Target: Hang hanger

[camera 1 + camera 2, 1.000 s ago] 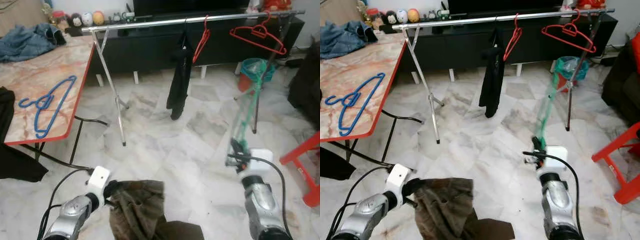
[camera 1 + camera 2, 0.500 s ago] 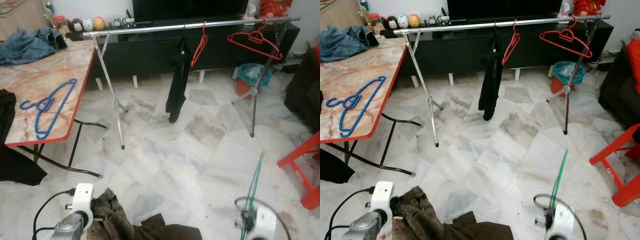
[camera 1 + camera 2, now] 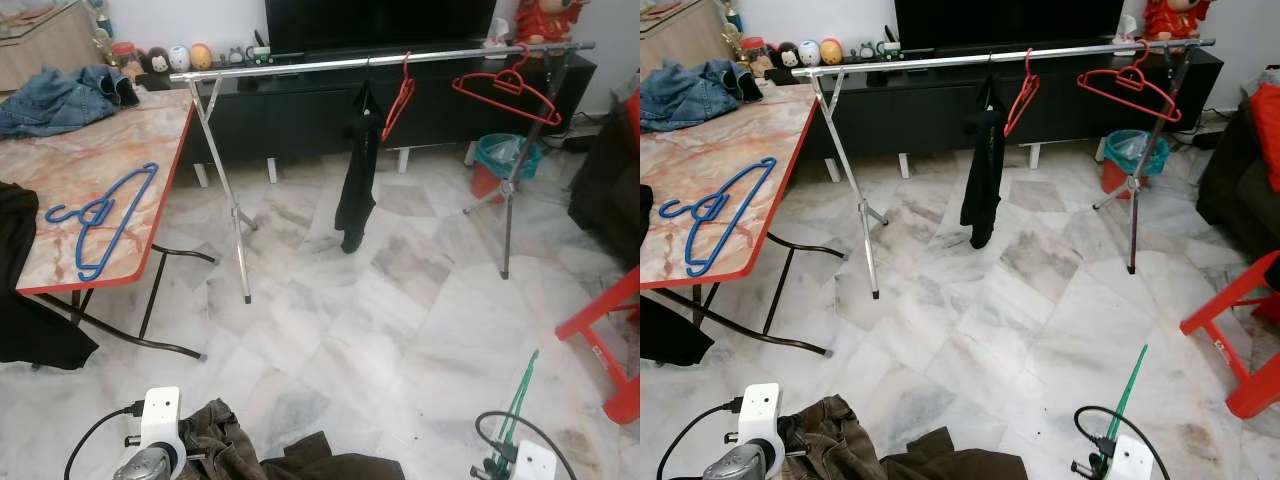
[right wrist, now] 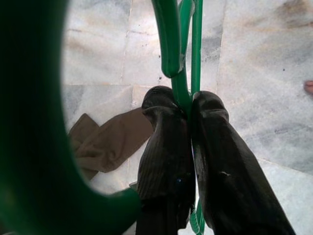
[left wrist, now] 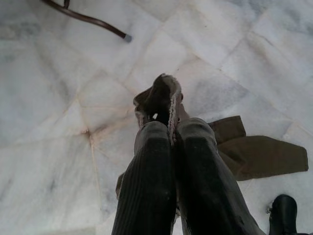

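My right gripper (image 4: 190,105) is shut on the thin neck of a green hanger (image 4: 172,44). In the head view the green hanger (image 3: 519,408) pokes up low at the right, just over the floor. My left gripper (image 5: 172,131) is shut on a fold of a brown garment (image 5: 159,98), which droops in a heap low at the left (image 3: 232,455). Far ahead stands a silver clothes rail (image 3: 300,66) carrying a black garment (image 3: 355,175) and two red hangers (image 3: 401,92) (image 3: 507,84).
A marble-topped table (image 3: 120,130) at the left holds a blue hanger (image 3: 101,214) and jeans (image 3: 58,95). A black TV cabinet (image 3: 300,110) stands behind the rail, with a teal bin (image 3: 502,158) beside the rail's right leg and a red stool (image 3: 612,335) at the right.
Both arms have dropped low. The green hanger, raised towards the rail a second ago, now sits near the floor, and the brown garment has sunk with the left gripper. The camera tilted slightly.
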You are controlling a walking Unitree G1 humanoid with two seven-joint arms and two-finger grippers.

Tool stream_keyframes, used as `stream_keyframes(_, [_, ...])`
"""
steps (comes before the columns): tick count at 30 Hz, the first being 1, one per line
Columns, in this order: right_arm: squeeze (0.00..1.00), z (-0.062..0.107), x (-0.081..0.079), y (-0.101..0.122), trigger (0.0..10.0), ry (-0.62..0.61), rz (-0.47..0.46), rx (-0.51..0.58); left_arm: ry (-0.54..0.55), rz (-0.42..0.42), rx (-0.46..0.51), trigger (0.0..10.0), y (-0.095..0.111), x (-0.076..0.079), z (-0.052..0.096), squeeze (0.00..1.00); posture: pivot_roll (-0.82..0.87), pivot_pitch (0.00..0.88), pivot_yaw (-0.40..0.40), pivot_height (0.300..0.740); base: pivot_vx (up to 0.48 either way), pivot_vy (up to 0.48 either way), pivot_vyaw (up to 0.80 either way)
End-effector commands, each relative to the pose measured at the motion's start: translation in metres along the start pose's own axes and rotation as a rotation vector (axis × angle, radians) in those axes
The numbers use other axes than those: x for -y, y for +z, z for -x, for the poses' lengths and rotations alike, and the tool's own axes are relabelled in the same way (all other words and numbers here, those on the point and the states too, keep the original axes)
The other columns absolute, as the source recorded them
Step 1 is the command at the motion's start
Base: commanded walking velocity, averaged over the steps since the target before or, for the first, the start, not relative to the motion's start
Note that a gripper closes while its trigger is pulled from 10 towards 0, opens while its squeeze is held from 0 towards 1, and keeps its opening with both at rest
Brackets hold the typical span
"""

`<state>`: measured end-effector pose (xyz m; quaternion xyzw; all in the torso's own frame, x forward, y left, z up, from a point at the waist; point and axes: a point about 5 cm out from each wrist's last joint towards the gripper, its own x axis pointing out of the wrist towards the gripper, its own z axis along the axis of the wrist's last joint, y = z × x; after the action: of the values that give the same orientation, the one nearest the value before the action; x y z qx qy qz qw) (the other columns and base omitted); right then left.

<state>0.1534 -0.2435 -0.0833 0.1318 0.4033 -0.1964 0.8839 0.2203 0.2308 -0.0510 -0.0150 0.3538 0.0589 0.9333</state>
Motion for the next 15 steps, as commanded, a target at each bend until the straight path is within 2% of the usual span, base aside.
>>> stream_keyframes(1, [0.0,-0.001,0.002,0.001,10.0,-0.009,0.0,-0.011,0.027,0.008,0.007,10.0,0.002,-0.005,0.0,0.0,0.01,0.0,0.055,0.74,0.0,0.0,0.0])
stream_keyframes(12, [0.0,-0.003,0.003,0.01,10.0,-0.02,-0.021,-0.018,0.045,0.004,-0.038,10.0,-0.009,-0.008,0.003,0.0,-0.01,0.001,0.073,0.74,0.0,0.0,0.0])
stream_keyframes(15, [0.0,-0.002,0.004,0.005,10.0,-0.018,-0.015,-0.022,0.044,0.001,-0.043,10.0,-0.01,-0.008,0.003,0.0,-0.01,0.0,0.076,0.74,0.0,0.249,0.0])
